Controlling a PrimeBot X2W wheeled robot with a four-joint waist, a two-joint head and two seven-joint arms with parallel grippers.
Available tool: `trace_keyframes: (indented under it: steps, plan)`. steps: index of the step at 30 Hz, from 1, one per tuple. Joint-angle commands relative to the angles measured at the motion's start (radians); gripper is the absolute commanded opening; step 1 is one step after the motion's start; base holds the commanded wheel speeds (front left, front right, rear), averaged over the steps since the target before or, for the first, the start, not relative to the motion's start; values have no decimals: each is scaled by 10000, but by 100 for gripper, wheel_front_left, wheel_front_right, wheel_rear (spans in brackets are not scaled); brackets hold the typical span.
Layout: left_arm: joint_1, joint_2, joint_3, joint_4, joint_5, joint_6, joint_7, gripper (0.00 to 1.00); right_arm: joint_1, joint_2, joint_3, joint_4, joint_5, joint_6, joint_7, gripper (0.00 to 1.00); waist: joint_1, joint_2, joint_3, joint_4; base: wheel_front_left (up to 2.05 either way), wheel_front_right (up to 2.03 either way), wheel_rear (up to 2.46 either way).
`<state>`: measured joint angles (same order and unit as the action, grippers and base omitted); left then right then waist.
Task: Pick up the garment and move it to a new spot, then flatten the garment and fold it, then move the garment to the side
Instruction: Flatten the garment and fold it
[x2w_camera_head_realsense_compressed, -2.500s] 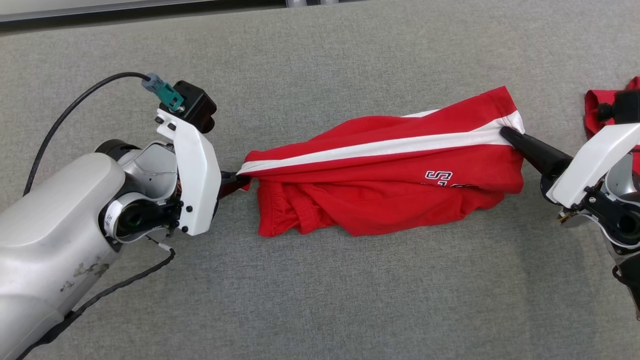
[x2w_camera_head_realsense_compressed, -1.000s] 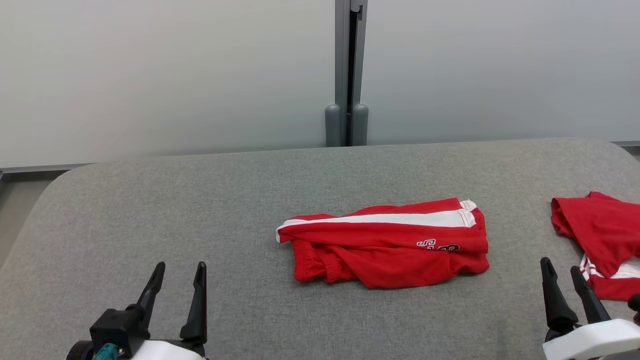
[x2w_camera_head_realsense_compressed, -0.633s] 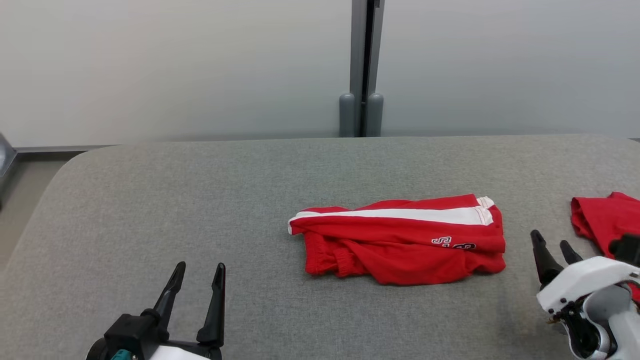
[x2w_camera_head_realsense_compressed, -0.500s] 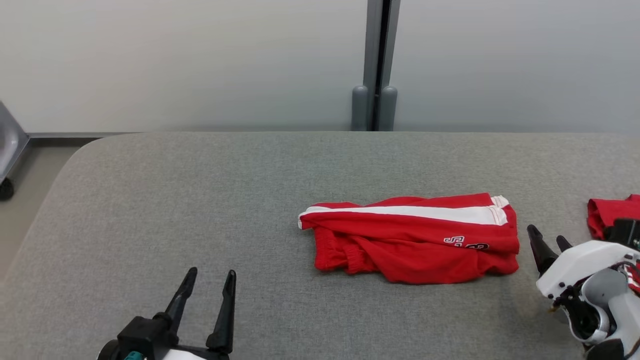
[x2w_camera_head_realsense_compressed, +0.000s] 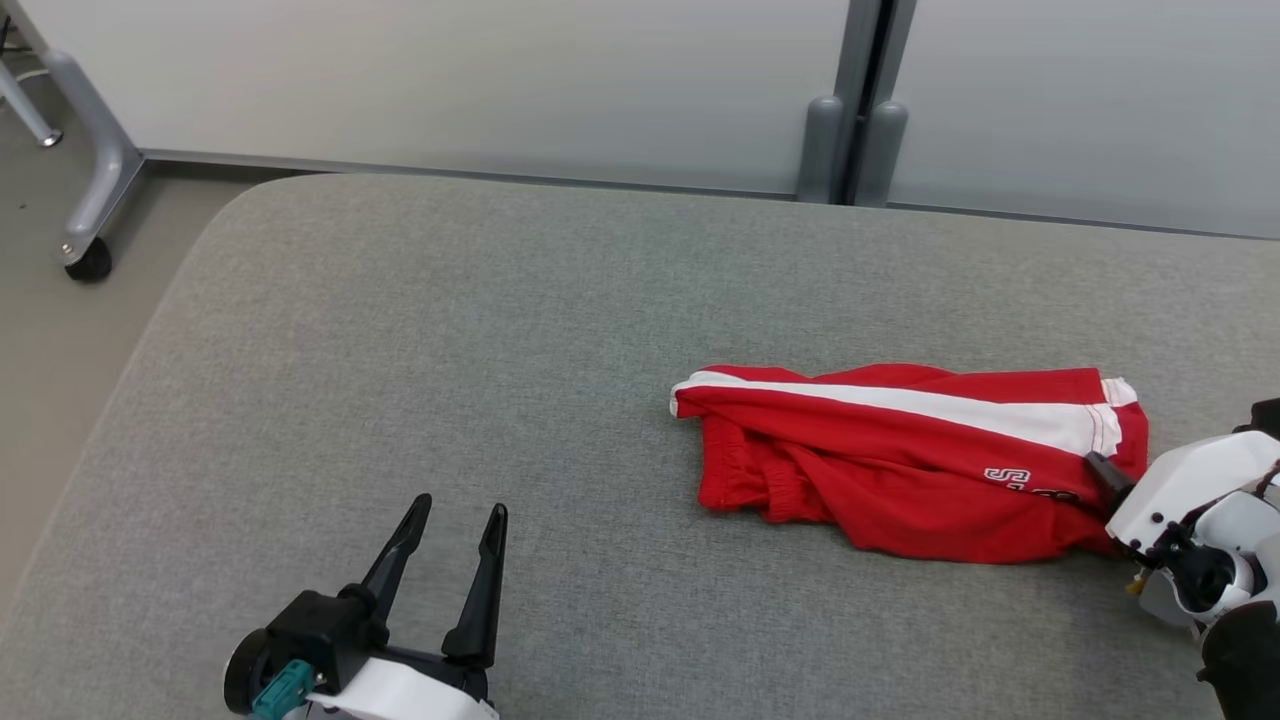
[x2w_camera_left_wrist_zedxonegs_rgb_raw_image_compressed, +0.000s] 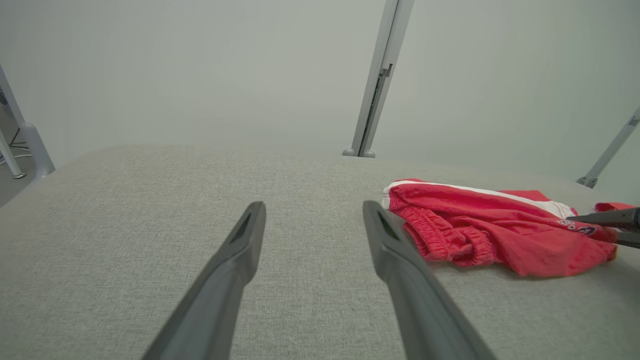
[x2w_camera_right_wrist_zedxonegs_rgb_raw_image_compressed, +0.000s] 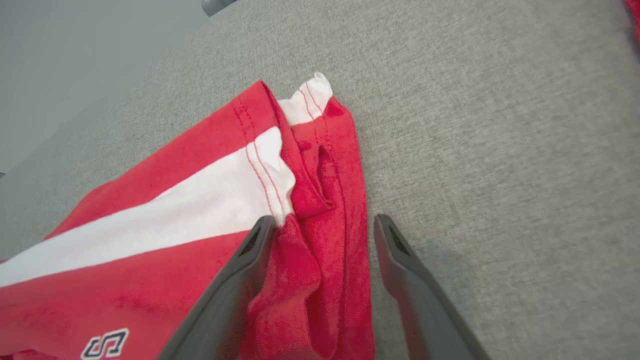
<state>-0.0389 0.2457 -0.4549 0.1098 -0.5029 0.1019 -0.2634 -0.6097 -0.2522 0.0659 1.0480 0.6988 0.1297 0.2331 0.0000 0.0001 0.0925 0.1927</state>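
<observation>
Grey surface (x2w_camera_head_realsense_compressed: 450, 330) holds garment (x2w_camera_head_realsense_compressed: 900, 470) lying lengthwise left to right

Test room or laboratory, probably. A wide table (x2w_camera_head_realsense_compressed: 400, 330) covered in grey cloth stands before plain frosted wall panels (x2w_camera_head_realsense_compressed: 450, 80) joined by a grey metal post (x2w_camera_head_realsense_compressed: 862, 60); at the far left a tubular frame leg (x2w_camera_head_realsense_compressed: 97, 165) on a caster (x2w_camera_head_realsense_compressed: 90, 262) rests on a bare floor (x2w_camera_head_realsense_compressed: 45, 400).

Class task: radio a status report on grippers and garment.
Left gripper open, aside. Right gripper open astride hem of red white-striped fabric shorts. No obstruction seen.
</observation>
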Motion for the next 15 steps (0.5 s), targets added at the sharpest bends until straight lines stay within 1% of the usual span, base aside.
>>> trace_keyframes:
  steps: [1,6,10,11,12,13,14,15]
  plan:
    - [-206,19,64,27,48,-78,-13,100,-144,6,2,201,138,20,164,100,0,-1,128,140,0,0,0]
    - [-335,-75,-14,155,200,-150,-13,100,-257,-65,-67,907,400,20,385,100,0,-1,278,313,0,0,0]
    - [-362,-154,-48,259,225,-211,-13,100,-395,55,-111,1225,649,20,419,100,0,-1,330,383,0,0,0]
    - [-365,-176,-52,285,235,-214,-13,100,-419,85,-111,1207,708,20,362,86,0,-1,324,399,0,0,0]
    - [-371,-191,-57,310,242,-238,-13,100,-424,74,-103,1151,762,20,231,44,0,-1,309,413,0,0,0]
    - [-372,-198,-58,343,238,-260,-13,100,-436,78,-108,1088,816,20,81,18,0,-1,267,423,0,0,0]
    - [-359,-200,-57,378,224,-278,-13,100,-433,73,-108,987,889,20,-120,0,0,-1,219,429,0,0,0]
    - [-338,-199,-50,419,200,-292,-13,100,-425,59,-121,886,933,22,-362,0,0,-1,160,434,0,0,0]
